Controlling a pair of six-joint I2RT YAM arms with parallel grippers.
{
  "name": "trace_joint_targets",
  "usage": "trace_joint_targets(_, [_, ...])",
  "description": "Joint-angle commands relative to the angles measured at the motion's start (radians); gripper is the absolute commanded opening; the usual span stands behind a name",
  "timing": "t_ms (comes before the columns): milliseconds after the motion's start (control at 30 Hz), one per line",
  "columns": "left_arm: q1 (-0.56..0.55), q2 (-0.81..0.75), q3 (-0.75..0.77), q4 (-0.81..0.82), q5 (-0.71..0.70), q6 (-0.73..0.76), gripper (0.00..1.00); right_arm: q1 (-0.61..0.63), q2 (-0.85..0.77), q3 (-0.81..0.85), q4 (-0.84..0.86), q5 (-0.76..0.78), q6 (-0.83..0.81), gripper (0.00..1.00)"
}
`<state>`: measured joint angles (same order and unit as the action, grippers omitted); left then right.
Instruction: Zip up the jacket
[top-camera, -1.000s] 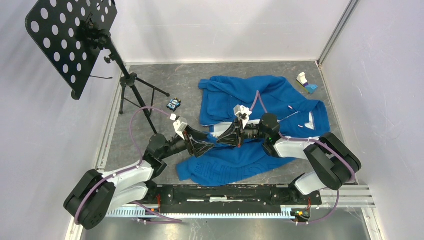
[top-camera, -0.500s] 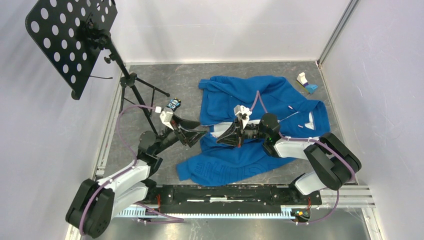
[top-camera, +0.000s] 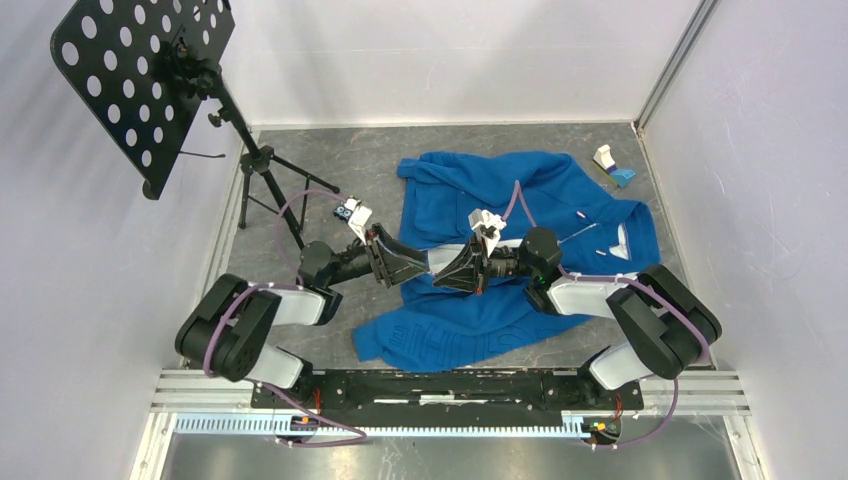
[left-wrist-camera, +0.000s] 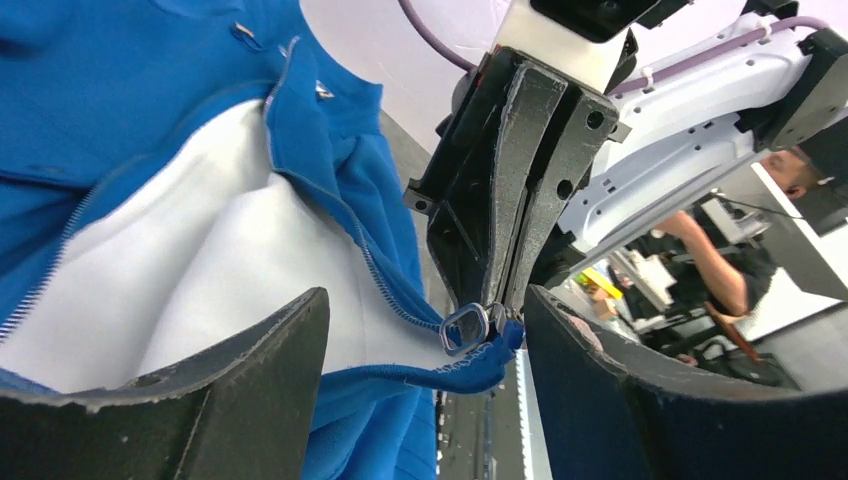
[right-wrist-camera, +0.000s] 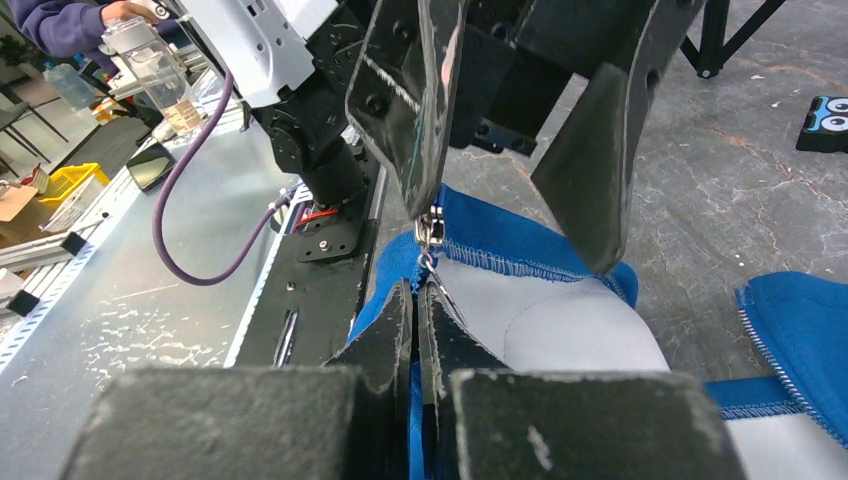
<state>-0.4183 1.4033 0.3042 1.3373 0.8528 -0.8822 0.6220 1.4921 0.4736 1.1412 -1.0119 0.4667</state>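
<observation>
The bright blue jacket (top-camera: 530, 190) lies spread on the grey table, its front open and the white lining showing. My right gripper (top-camera: 447, 277) is shut on the jacket's bottom hem corner beside the zipper; in the right wrist view (right-wrist-camera: 417, 297) blue fabric sits between its closed fingers and the silvery slider (right-wrist-camera: 430, 232) is just beyond them. My left gripper (top-camera: 418, 264) faces it, open. In the left wrist view (left-wrist-camera: 425, 302) its two fingers stand on either side of the zipper pull (left-wrist-camera: 462, 327) and the hem corner without touching them.
A black music stand (top-camera: 140, 80) on a tripod (top-camera: 275, 190) stands at the back left. A small blue-and-black device (top-camera: 347, 210) lies near the left arm. A small white and blue object (top-camera: 610, 165) sits at the back right. A black rail (top-camera: 450, 385) runs along the near edge.
My left arm swung away to the upper left, then came back right; its open gripper now brackets the zipper pull. The right gripper has kept its hold and place.
</observation>
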Motion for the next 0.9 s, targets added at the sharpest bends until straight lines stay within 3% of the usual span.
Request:
trace_joint_targets(0, [-0.03,0.044,0.018,0.218,0.101,-0.075,0.77,0.006,0.005,0.011,0.049,-0.011,-0.001,0.0])
trace_joint_targets(133, [-0.033,-0.062,-0.061,0.208,0.072,-0.013,0.79,0.005,0.006,0.013,0.026,-0.004,-0.02,0.0])
trace_joint_targets(233, [-0.041,-0.116,-0.063,0.087,0.054,0.03,0.79,0.006,0.013,0.015,0.036,-0.004,-0.013,0.0])
trace_joint_targets(567, [-0.072,-0.175,-0.066,-0.101,0.007,0.136,0.7,0.005,0.01,0.013,0.057,-0.004,0.005,0.0])
trace_joint_targets(867, [-0.073,-0.25,-0.098,-0.237,-0.041,0.2,0.72,0.005,0.001,0.007,0.065,-0.005,0.009,0.0])
